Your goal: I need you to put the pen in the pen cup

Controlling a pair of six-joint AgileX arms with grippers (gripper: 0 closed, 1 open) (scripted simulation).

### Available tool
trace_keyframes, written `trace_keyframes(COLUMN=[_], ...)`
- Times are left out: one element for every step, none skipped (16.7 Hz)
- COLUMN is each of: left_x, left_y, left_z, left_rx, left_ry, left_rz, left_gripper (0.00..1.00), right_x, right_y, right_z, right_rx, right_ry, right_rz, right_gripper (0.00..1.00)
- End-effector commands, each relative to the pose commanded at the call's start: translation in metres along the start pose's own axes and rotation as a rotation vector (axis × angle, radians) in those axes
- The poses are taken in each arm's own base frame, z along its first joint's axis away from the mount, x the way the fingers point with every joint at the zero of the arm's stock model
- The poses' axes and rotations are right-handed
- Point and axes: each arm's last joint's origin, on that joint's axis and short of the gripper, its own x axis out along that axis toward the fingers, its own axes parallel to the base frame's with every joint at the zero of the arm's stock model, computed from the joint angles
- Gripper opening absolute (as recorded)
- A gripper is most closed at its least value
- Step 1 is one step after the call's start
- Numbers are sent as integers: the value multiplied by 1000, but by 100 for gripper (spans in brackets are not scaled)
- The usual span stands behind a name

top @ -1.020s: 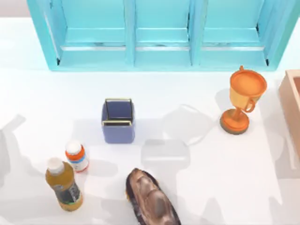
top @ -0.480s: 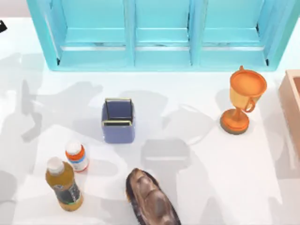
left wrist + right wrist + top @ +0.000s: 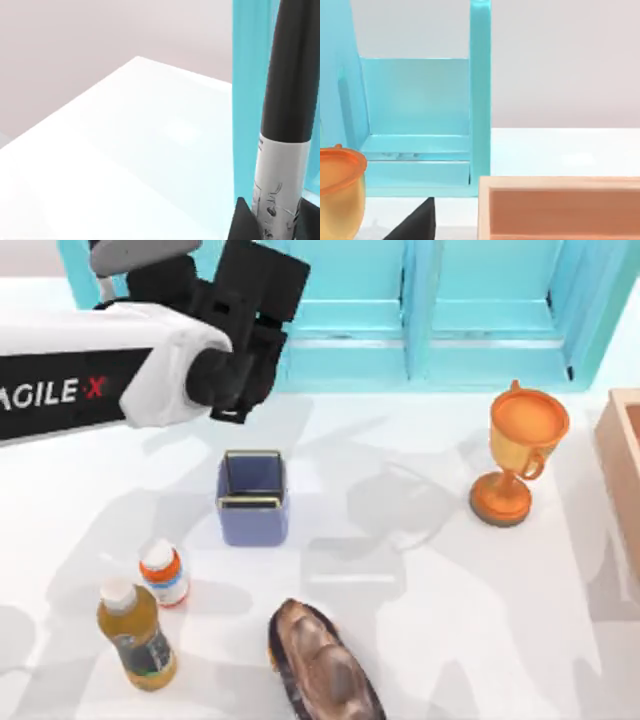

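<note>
The pen cup [image 3: 252, 497], a square periwinkle-blue container with a brassy rim, stands upright left of the table's middle. My left arm reaches in from the left, its black gripper [image 3: 245, 315] high above the table, behind the cup and in front of the cyan shelf. In the left wrist view the gripper [image 3: 272, 225] is shut on the pen [image 3: 287, 100], a black barrel with a pale printed lower part, standing up from the dark fingers [image 3: 243, 220]. One dark fingertip [image 3: 415, 222] of my right gripper shows in the right wrist view.
A cyan shelf unit [image 3: 450, 320] lines the back. An orange trophy [image 3: 520, 455] stands at the right, a wooden box [image 3: 625, 460] at the right edge. A pill bottle [image 3: 163, 573], a juice bottle [image 3: 135, 633] and a brown shoe [image 3: 322, 665] sit at the front.
My left arm has swung in from the left edge over the back left of the table, and its shadows crossed the surface. Nothing on the table moved.
</note>
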Motion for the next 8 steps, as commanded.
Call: trace_keyframes(left_x=[-24, -47, -69, -89, -107, -122, -134, -143], left_y=[-9, -16, -21, -24, -25, -26, -26, -26], left_z=[-6, -13, -19, -25, -31, -36, -40, -43], left_rx=[-15, -34, -55, -76, -96, -115, -131, -143], left_ry=[-62, -117, -165, -206, -240, -267, -288, -303], left_rz=[-2, -5, -7, -10, -13, -15, -17, -18], left_gripper=[0, 0, 0, 0, 0, 0, 0, 0], right_x=[0, 0, 0, 0, 0, 0, 0, 0], right_y=[0, 0, 0, 0, 0, 0, 0, 0], right_z=[0, 0, 0, 0, 0, 0, 0, 0], right_rx=[0, 0, 0, 0, 0, 0, 0, 0], right_ry=[0, 0, 0, 0, 0, 0, 0, 0], right_rz=[0, 0, 0, 0, 0, 0, 0, 0], right_gripper=[100, 100, 100, 100, 100, 100, 100, 100])
